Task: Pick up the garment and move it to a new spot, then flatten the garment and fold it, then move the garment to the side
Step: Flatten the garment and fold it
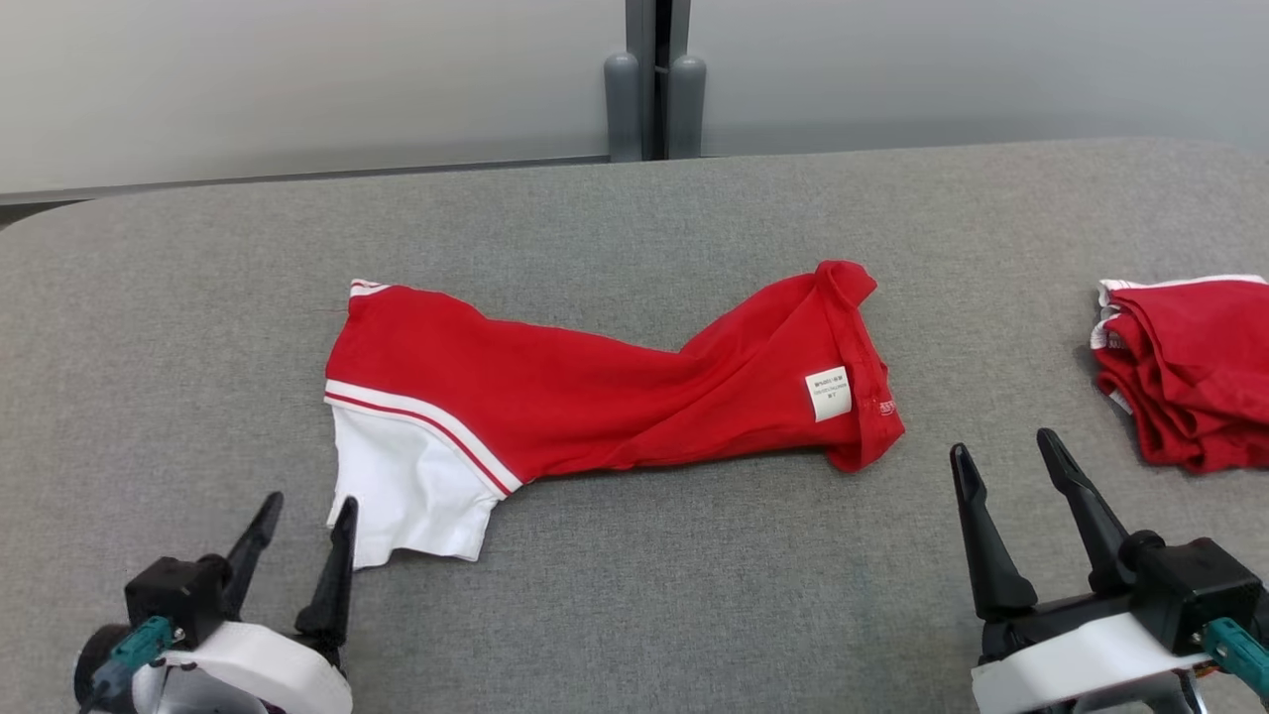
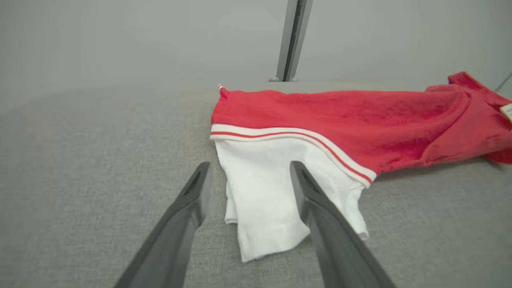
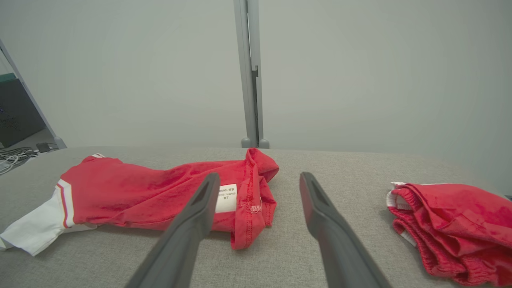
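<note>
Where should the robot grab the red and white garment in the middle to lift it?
Probably the white end of the garment, from the near side. Its loose edge lies free on the table, and the left gripper, jaws open, points right at it. The twisted red middle is bunched, so harder to pinch cleanly.

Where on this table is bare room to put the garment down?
Free: the far strip of table behind the garment, and the near strip between left pincer and right pincer. Crowded: the right edge, by the folded pile.
</note>
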Controlling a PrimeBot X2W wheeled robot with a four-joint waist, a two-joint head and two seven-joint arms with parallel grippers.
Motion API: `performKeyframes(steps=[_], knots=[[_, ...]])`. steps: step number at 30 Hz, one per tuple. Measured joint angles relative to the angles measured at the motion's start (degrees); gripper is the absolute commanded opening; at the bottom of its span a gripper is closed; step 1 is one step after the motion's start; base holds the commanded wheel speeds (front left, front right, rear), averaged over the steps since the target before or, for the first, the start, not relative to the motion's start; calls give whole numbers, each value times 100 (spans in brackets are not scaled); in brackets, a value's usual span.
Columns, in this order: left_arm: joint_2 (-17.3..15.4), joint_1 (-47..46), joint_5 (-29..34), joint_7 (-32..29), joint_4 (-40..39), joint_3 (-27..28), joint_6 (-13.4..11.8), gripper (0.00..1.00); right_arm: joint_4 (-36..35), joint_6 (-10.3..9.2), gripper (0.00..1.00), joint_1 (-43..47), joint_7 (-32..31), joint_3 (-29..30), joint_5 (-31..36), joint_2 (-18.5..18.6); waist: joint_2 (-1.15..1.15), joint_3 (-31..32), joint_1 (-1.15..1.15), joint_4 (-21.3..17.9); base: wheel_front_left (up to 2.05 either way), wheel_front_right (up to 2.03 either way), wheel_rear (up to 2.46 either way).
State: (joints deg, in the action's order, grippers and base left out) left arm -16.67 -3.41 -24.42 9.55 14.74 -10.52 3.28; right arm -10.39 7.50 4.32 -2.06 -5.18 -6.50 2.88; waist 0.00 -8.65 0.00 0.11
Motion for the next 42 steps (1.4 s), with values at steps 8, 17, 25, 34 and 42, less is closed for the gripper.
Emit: performKeyframes(steps=[8, 17, 25, 34, 42], knots=[[132, -215, -286, -65, 1248, -115, 179, 100, 169, 0, 100, -143, 120, -126, -78, -1, 0, -315, 0, -186, 0, 0, 0], [87, -519, -436, 64, 1690, -265, 343, 0, 336, 0, 100, -197, 110, 18, -94, -2, 0, -405, 0, -188, 0, 0, 0], [93, -588, -448, 166, 1755, -355, 367, 0, 808, 0, 100, -310, -215, 129, -5, 0, 0, -429, 0, -57, 0, 0, 0], [87, -838, -454, 232, 1668, -455, 377, 0, 1716, 0, 100, -1161, -196, -180, -37, -4, 0, -712, 0, 145, 0, 0, 0], [88, -976, -555, 341, 1667, -537, 414, 0, 2424, 0, 0, -1724, -38, -227, -10, -5, 0, -874, 0, 312, 0, 0, 0]])
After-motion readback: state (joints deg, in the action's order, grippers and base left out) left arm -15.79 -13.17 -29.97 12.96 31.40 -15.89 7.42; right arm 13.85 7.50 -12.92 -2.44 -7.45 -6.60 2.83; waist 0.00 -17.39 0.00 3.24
